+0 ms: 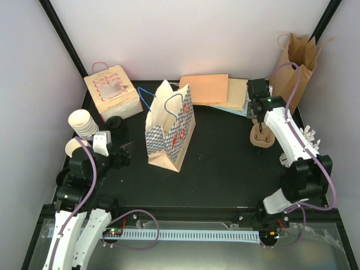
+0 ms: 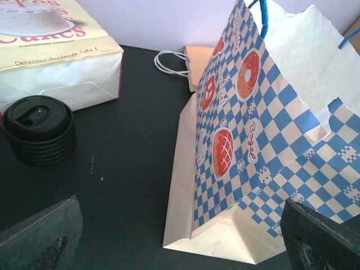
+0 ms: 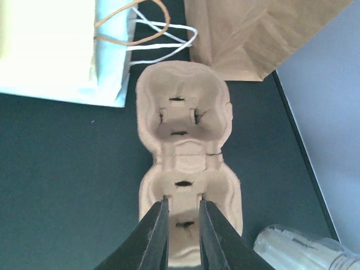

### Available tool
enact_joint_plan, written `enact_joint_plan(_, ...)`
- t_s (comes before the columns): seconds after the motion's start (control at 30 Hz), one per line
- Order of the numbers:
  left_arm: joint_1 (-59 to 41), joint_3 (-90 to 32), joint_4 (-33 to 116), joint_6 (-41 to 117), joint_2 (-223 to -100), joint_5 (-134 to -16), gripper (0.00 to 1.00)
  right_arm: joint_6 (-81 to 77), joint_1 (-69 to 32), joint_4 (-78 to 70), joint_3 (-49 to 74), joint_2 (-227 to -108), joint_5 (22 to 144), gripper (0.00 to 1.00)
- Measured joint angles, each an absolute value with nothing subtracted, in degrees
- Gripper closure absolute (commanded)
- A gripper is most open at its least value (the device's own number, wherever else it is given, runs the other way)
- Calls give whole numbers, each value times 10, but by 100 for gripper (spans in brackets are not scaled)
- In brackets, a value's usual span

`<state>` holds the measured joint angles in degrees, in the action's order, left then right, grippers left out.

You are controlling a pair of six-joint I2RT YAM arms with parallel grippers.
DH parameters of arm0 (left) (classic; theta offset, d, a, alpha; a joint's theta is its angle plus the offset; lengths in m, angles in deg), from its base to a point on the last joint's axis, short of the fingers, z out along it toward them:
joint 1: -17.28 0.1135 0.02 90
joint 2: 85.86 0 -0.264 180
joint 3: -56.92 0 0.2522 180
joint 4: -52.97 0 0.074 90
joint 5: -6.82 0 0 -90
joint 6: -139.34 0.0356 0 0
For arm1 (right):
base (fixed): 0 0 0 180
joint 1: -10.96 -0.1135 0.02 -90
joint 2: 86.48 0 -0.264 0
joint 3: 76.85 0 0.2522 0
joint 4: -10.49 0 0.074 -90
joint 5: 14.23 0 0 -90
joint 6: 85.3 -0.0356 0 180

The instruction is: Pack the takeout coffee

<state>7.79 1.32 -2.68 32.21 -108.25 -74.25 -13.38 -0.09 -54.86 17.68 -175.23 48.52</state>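
Below and beyond the right fingers (image 3: 160, 230) sits the pulp cup carrier (image 3: 185, 112). The fingers are drawn nearly together with a thin gap, pinching nothing. The carrier has two wells, both empty and facing the wrist camera. Its long axis runs straight away from the fingertips toward the brown paper bag (image 3: 253, 34). A flat pale-blue bag (image 3: 56, 50) lies ahead-left of these fingers, its string handles just off the carrier's far end. Clear plastic cups (image 3: 304, 247) lie on their side close by on the right.

The left fingers (image 2: 39, 242) are spread as wide as they go and hold nothing. The black counter (image 2: 129, 169) shows bare between them.

Ahead-left of the left fingers is the stack of black lids (image 2: 38, 129). It lies flat, tops up, axis vertical, sip tabs pointing away, just in front of the cake box (image 2: 56, 50). Ahead-right stands the blue checkered bag (image 2: 247, 140), mouth open upward, its folded base nearest the fingertips.

From above, the ribbed white cups (image 1: 82, 122) are a nested stack back-left of the left fingers, beside the lids, mouth up. Whether it leans I cannot tell. One more cup (image 1: 72, 147) sits closer in, mouth showing, partly hidden by the left arm.

No cup or lid is in the carrier or in any bag.
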Motion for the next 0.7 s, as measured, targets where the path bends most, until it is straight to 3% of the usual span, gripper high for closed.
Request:
enact_joint_plan(0.47,78,13,-27,322,-1084,-742,1,-195,-218,-578,76,-1692,496,79)
enact_joint_plan(0.7,78,13,-27,322,-1085,-742,1,-214,-225,-569,19,-1727,494,75)
